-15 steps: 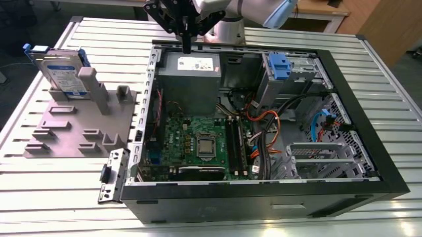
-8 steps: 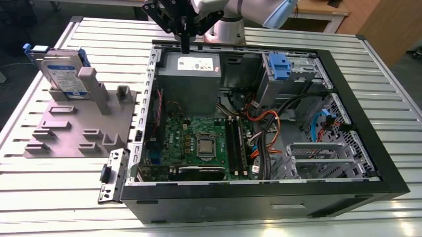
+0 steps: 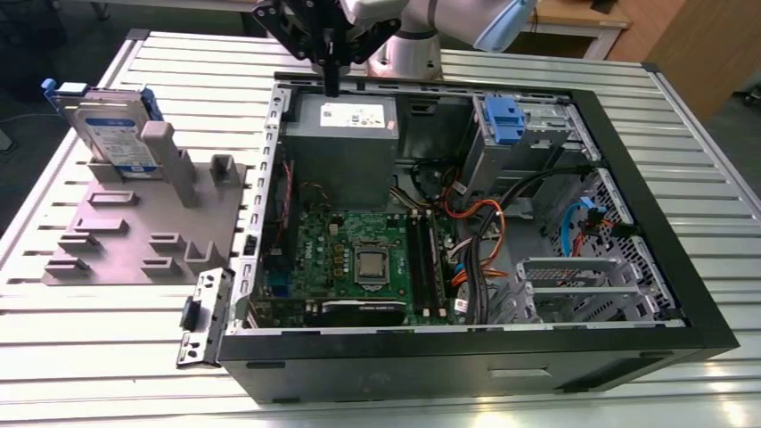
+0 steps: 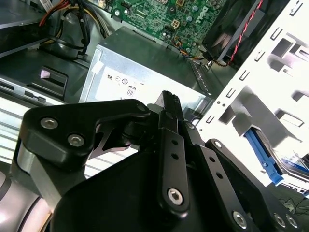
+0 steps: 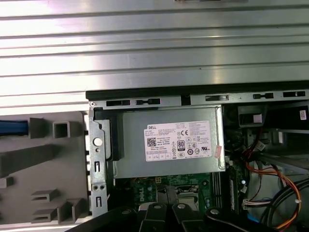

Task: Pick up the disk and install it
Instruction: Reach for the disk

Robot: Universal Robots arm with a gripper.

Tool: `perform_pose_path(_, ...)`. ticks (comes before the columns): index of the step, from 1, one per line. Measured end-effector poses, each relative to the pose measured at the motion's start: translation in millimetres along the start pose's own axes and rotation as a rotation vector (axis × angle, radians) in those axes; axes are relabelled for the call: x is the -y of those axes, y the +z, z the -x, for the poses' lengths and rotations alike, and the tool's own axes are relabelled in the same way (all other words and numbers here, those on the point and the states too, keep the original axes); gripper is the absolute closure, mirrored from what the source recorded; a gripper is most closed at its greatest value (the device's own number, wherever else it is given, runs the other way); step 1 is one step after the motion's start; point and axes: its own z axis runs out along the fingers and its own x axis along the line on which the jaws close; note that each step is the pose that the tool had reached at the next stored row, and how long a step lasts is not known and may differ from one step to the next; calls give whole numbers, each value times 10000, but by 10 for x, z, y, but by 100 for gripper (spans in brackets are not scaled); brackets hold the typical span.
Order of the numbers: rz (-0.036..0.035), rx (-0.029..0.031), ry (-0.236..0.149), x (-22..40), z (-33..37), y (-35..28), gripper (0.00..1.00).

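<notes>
1. Hand (image 3: pixel 331 87): clenched, with its fingers pressed together and nothing between them. It hangs at the far rim of the open computer case (image 3: pixel 476 361), over the edge of the grey metal box (image 3: pixel 339 147). In the second wrist view the hand (image 4: pixel 169 99) is above that box (image 4: pixel 145 72); I cannot tell whether they touch.
2. On the exterior view's left, the disk (image 3: pixel 113 125) stands upright on its edge in a slot of the grey holder (image 3: pixel 119 232), with its blue frame showing at the top. It is well apart from the hand.
3. The holder lies on the slatted metal desk (image 3: pixel 71 357), just beside the case.
4. Inside the case, the grey metal box bears a white sticker, seen also in the first wrist view (image 5: pixel 169 164). The green circuit board (image 3: pixel 356 250) lies on its near side.
5. Orange cables (image 3: pixel 476 214) run between the board and the drive cage.
6. Toward the exterior view's right, a small blue clip (image 3: pixel 504 120) sits at the cage in the far corner.
</notes>
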Motion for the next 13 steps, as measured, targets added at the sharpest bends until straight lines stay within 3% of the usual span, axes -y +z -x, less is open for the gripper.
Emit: perform_pose_path(13,0,0,0,3,-34,-1,89)
